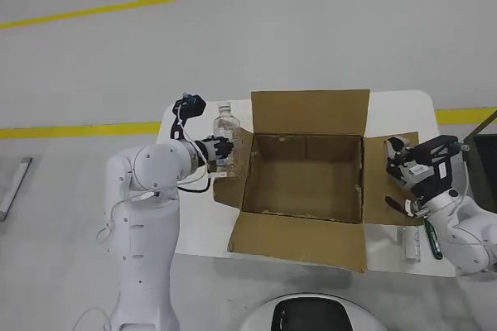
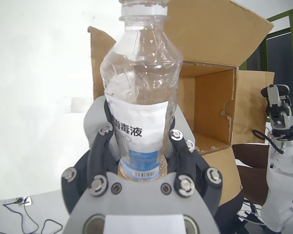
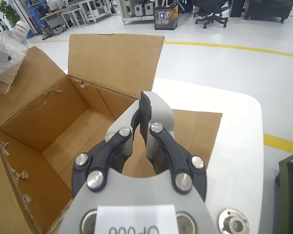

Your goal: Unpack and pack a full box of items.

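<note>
– Nearest us, the left gripper (image 2: 139, 125): what has it got?
– It's clamped round the lower half of a clear plastic bottle (image 2: 141, 74) with a white cap and a white label. It holds the bottle up off the table (image 1: 195, 223), just outside the left wall of the cardboard box (image 1: 302, 147), over the left flap.
– And the box itself?
– Flaps open, sitting on the white table between the two arms.
– The other arm?
– Over the right flap hangs the right gripper (image 3: 143, 113), its fingers pressed flat against each other.
</note>
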`<state>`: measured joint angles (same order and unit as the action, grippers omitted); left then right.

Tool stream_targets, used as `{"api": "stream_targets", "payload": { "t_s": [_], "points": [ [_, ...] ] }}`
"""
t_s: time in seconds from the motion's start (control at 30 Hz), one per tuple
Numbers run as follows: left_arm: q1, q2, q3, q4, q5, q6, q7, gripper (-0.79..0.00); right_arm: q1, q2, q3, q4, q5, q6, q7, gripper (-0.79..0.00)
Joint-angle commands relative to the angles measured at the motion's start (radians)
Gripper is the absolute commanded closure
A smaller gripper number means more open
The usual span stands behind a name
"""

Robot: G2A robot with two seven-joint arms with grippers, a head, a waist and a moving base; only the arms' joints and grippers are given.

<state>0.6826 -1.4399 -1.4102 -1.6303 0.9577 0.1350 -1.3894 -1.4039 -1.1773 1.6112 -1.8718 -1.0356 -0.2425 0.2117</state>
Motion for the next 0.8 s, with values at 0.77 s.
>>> {"api": "stream_targets", "payload": {
  "t_s": [0.77],
  "points": [
    [-0.010,0.023,0.071,0.113,0.050,0.021,0.050,0.000,0.008,0.004,0.008,-0.004,0.013,-0.001,0.024,0.000]
  ]
}}
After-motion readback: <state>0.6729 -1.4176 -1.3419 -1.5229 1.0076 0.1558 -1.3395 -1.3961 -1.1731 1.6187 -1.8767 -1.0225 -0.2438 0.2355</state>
